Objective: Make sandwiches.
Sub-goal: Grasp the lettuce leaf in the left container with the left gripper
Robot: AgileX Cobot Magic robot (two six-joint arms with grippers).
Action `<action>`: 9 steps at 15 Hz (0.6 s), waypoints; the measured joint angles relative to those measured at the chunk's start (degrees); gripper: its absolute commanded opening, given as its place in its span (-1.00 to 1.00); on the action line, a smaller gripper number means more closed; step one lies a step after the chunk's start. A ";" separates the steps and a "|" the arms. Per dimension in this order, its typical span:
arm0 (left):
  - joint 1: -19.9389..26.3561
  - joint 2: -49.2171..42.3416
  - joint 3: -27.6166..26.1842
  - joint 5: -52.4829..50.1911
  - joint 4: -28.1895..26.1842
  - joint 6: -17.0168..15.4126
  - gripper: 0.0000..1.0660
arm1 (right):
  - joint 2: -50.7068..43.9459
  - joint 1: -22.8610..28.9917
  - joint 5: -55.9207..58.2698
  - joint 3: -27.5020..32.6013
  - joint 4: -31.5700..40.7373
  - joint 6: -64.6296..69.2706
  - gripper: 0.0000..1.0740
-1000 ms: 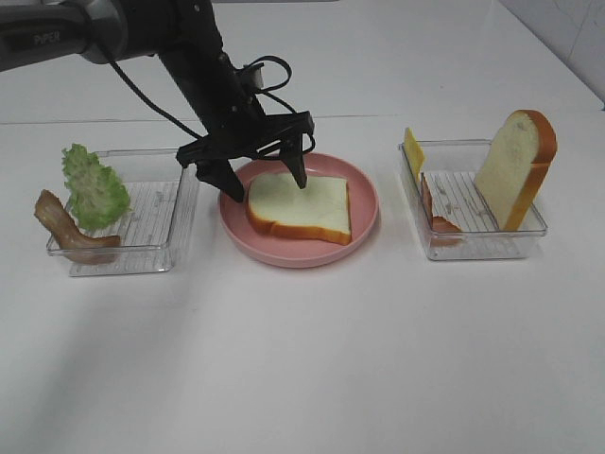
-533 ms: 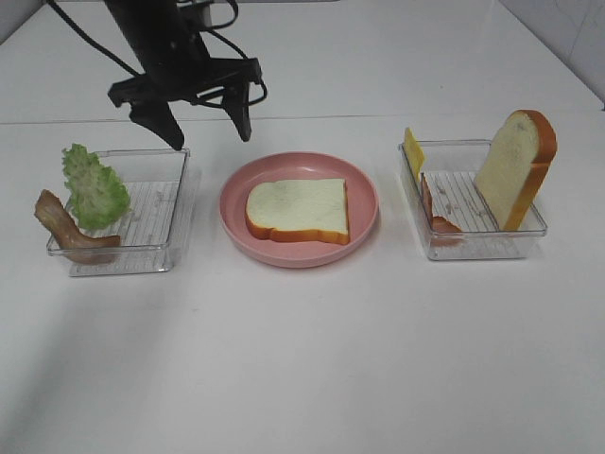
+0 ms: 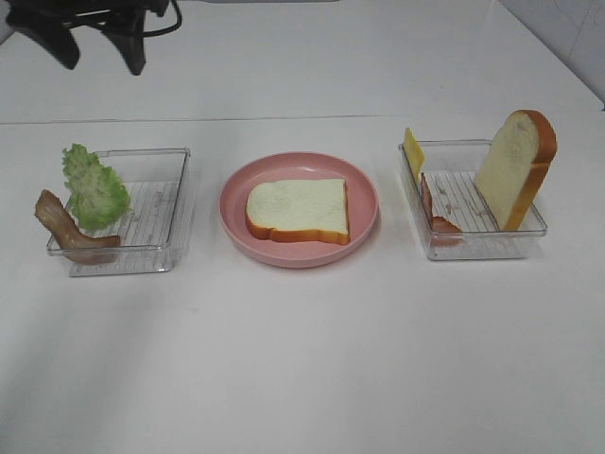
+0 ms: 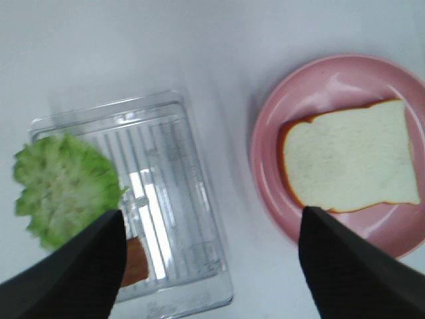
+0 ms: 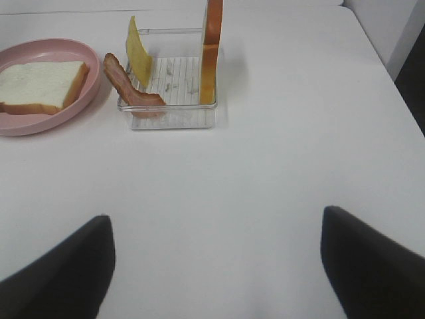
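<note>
One white bread slice point(image 3: 298, 208) with orange-brown crust lies flat on the round pink plate point(image 3: 364, 203) at the table's middle. Green lettuce point(image 3: 95, 185) and a brown bacon strip point(image 3: 68, 231) rest at the left end of the left clear tray point(image 3: 161, 203). The right clear tray point(image 3: 473, 241) holds a second bread slice point(image 3: 515, 170) standing upright, yellow cheese point(image 3: 413, 151) and a reddish strip point(image 3: 435, 213). My left gripper point(image 3: 95, 52) is open and empty, high at the back left. Its wrist view shows the lettuce point(image 4: 63, 186), the plate point(image 4: 265, 156) and the bread point(image 4: 348, 159). My right gripper point(image 5: 216, 219) is open and empty over bare table.
The right wrist view shows the right tray point(image 5: 169, 119) with cheese point(image 5: 139, 56), a strip point(image 5: 129, 83) and the upright bread point(image 5: 211, 53), with the plate point(image 5: 93, 70) beside it. The white table ends at the right, near a wall.
My left gripper has risen from just over the bread on the plate and moved back and left, past the left tray. It stayed open and empty. The bread has not moved.
</note>
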 measured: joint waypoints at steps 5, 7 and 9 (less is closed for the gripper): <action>5.61 -6.19 15.41 0.57 4.41 -4.41 0.23 | 0.00 0.00 0.00 0.00 0.00 0.00 0.50; 7.91 -4.24 17.36 -0.17 3.04 -4.41 0.23 | 0.00 0.00 0.00 0.00 0.00 0.00 0.50; 8.25 -1.83 17.42 -4.76 2.41 -4.41 0.23 | 0.00 0.00 0.00 0.00 0.00 0.00 0.50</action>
